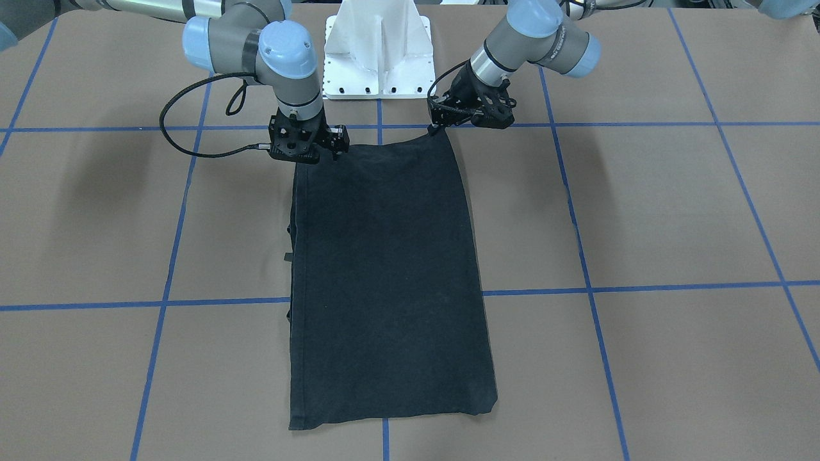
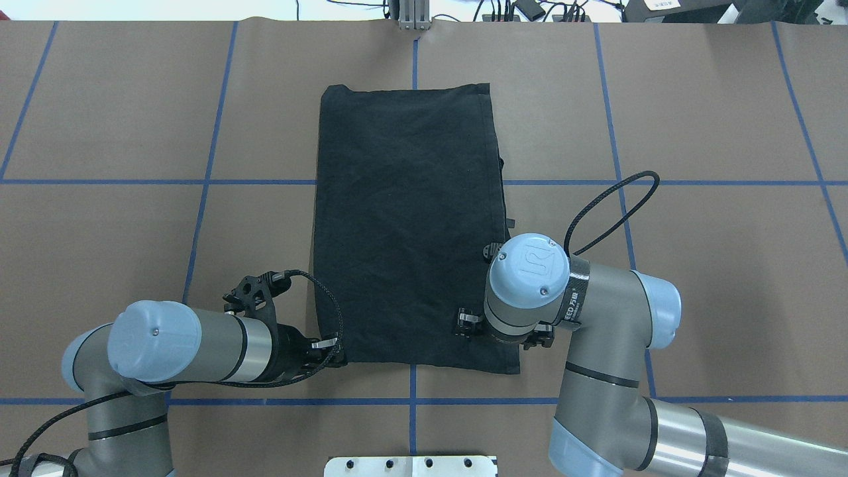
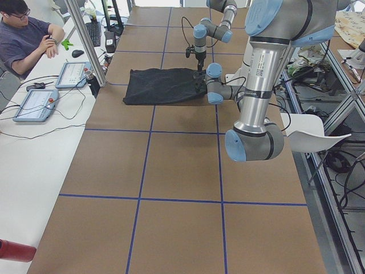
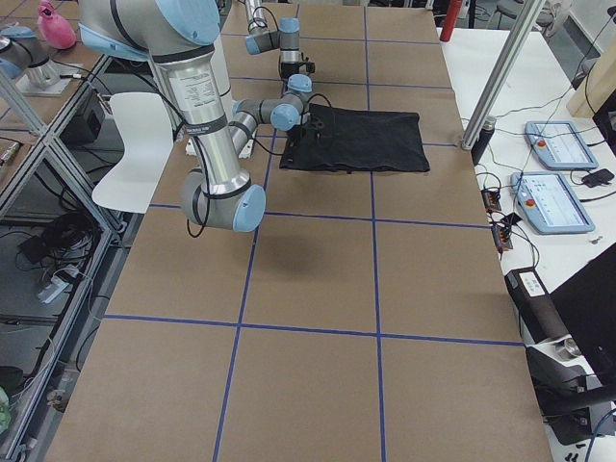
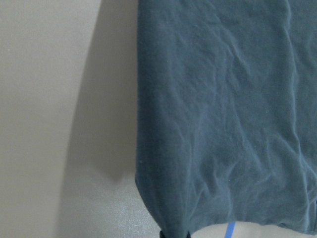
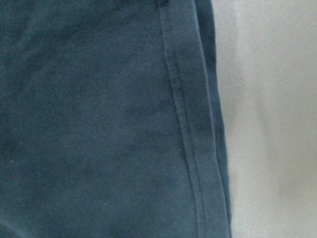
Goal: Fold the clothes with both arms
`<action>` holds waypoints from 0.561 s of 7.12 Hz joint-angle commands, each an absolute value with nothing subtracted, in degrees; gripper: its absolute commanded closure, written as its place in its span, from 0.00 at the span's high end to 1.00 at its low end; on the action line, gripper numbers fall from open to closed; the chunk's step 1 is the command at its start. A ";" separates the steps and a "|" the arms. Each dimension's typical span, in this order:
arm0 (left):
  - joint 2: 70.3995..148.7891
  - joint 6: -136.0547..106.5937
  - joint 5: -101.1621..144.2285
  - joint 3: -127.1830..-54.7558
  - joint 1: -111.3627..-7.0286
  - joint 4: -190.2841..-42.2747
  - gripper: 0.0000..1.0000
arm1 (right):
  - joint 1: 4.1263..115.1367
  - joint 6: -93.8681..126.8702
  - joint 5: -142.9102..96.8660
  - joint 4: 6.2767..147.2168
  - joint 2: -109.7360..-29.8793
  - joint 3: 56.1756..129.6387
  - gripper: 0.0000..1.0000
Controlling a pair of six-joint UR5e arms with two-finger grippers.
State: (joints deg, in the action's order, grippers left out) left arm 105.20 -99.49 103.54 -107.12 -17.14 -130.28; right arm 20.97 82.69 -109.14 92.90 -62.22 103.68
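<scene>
Brown table (image 2: 99, 232), overhead: long-folded shirt (image 2: 404, 218); left gripper (image 2: 329, 352) pinches its 7 o'clock corner, right gripper (image 1: 334, 150), wide open, at 5 o'clock, presumably to raise the hem evenly

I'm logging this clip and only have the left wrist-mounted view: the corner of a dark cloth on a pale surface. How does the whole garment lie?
Observer: The black cotton T-shirt lies folded into a long, narrow rectangle, plain side up. No logo shows.
Operator: Where is the other arm working?
Observer: The right gripper points straight down at the shirt's other near corner, on the robot's end. It is wide open.
Operator: Is anyone close to the table?
Observer: Yes, the exterior left view shows a person seated at the white bench beyond the shirt's far end.
</scene>
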 commanded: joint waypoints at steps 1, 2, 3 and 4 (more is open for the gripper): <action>105.21 -99.49 103.54 -107.14 -17.14 -130.34 0.00 | 20.57 82.71 -109.25 92.90 -62.40 103.27 1.00; 105.21 -99.49 103.54 -107.14 -17.14 -130.25 0.00 | 20.48 82.79 -110.21 92.99 -62.40 103.36 1.00; 105.21 -99.49 103.54 -107.14 -17.14 -130.25 0.00 | 20.48 82.79 -111.08 92.90 -62.40 103.36 1.00; 105.21 -99.49 103.54 -107.14 -17.14 -130.25 0.00 | 20.48 82.79 -111.53 92.90 -62.40 103.45 0.99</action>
State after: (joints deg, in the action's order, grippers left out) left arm 105.20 -99.49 103.54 -107.14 -17.14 -130.26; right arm 20.52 82.78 -110.80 92.92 -62.40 103.37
